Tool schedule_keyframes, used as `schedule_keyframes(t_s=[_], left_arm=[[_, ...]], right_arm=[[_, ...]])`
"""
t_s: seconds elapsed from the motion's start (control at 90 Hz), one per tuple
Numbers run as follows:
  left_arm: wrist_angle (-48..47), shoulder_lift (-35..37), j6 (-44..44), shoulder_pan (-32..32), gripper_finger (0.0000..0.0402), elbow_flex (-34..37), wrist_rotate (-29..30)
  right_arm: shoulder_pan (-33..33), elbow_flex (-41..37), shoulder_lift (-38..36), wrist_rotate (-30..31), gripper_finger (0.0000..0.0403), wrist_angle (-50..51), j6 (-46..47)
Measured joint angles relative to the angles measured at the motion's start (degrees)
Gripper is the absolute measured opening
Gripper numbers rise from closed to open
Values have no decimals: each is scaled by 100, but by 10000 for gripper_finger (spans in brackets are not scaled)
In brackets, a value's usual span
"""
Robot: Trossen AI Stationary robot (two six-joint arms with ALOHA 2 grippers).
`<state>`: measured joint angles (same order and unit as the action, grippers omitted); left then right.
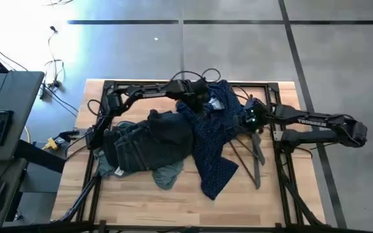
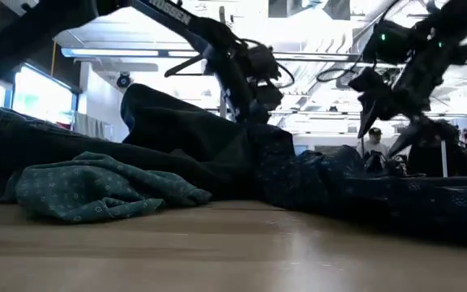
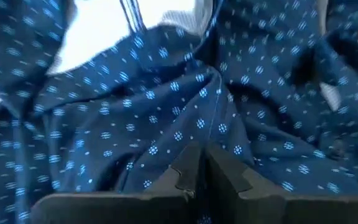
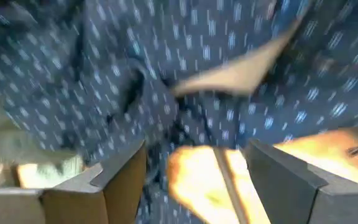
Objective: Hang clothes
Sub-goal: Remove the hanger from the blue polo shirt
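My left gripper (image 3: 197,163) is pinched closed on the navy dotted shirt (image 1: 214,144); my right gripper (image 4: 194,171), at the shirt's three o'clock, gapes wide, empty.

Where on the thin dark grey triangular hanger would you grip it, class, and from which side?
Grip the thin dark grey triangular hanger on its bare long arm, coming from straight above on the right arm's side. That half lies flat on the wooden table, clear of cloth, while its other half is tucked under the navy dotted shirt. The right gripper, open, is nearest.
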<state>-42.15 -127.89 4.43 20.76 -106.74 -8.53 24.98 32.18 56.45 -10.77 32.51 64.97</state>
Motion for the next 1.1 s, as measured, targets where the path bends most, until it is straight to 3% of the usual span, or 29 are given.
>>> schedule_keyframes(t_s=[0.289, 0.556, 0.7, 0.8, 0.911, 1.1], left_arm=[[1, -359, -175, -20, 0, -7, 2], [58, -455, -312, -83, 0, -9, 100], [1, -453, -383, -90, 0, -3, 119], [-24, -453, -468, -77, 0, 4, 121], [-32, -453, -533, -90, 0, 4, 102], [-227, -406, -621, -101, 0, 17, 188]], right_arm=[[617, -705, 563, 172, 252, -498, -192], [825, -1183, 1054, 24, 252, -2686, -281], [813, -1234, 1327, -525, 252, -3913, -854], [737, -1232, 1388, -361, 244, -4107, -999], [718, -1235, 1410, -116, 192, -4157, -1137], [723, -1233, 1385, -124, 29, -4336, -1398]])
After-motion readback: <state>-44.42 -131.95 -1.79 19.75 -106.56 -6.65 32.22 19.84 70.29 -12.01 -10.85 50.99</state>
